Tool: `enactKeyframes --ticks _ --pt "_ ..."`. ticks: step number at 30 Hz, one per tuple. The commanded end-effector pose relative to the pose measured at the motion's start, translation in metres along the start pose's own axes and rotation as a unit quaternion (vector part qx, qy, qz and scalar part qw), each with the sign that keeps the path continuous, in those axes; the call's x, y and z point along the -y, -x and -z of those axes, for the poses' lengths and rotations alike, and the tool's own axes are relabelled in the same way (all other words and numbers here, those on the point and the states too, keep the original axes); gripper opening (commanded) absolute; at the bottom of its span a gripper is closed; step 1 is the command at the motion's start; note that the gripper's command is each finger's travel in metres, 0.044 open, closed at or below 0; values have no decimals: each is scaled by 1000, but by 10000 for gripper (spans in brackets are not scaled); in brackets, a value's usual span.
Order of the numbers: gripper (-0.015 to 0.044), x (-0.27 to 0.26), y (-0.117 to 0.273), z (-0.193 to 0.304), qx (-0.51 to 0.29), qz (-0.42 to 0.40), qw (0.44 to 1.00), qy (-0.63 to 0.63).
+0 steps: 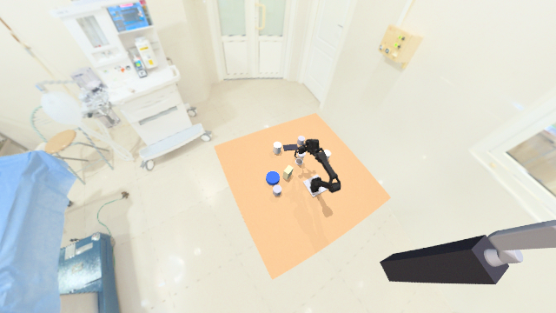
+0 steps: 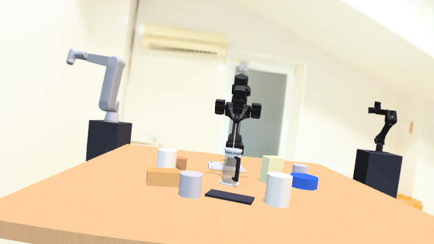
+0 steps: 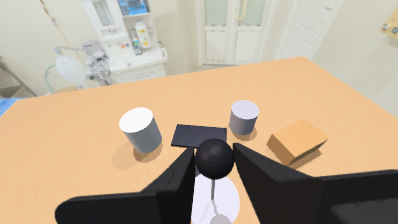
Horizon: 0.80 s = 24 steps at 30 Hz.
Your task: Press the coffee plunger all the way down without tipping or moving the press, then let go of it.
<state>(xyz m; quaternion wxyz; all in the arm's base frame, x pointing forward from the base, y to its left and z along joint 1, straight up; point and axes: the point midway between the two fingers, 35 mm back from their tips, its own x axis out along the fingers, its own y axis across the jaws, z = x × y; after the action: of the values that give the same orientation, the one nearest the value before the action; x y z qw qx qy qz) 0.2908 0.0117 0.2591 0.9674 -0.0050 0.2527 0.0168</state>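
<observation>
Black parallel-jaw gripper (image 3: 214, 159) points forward and down at a slant over the clear glass coffee press w/ black side handle (image 2: 231, 168). Jaws closed in to roughly a third of range, one each side of the black ball knob (image 3: 214, 158) topping the plunger. In wrist view both inner faces sit against the knob, so gripper is clamped on it.

Plunger: thin pale rod (image 2: 234, 135) runs vertically from knob down to the press's white lid (image 2: 232, 150); rod extended, knob well above lid, i.e. plunger not pressed down. Press upright on the orange table top (image 2: 102, 203), near table centre, base flat.

Around the press (ext. view):
- flat dark rectangular slab (image 2: 229, 196) just in front, apart from it;
- grey short cylinder (image 2: 190, 184) front-left;
- white taller cylinder (image 2: 278, 189) front-right;
- tan rectangular block (image 2: 162, 176) to the left, w/ a white cylinder (image 2: 167, 157) behind it;
- pale green-yellow block (image 2: 271, 167) to the right, blue flat disc (image 2: 304, 181) beyond it.

None of these touch the press.

Top view: arm (image 1: 325, 165) reaches from its base plate across the orange surface to the press; detail too small to confirm contact there.
</observation>
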Motion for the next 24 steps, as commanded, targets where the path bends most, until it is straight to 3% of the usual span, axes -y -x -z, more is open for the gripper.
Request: enactKeyframes --ticks 1,24 --pt "119 0 0 0 1 -1 1000 1" --pt "119 0 -16 19 1 -1 1000 2"
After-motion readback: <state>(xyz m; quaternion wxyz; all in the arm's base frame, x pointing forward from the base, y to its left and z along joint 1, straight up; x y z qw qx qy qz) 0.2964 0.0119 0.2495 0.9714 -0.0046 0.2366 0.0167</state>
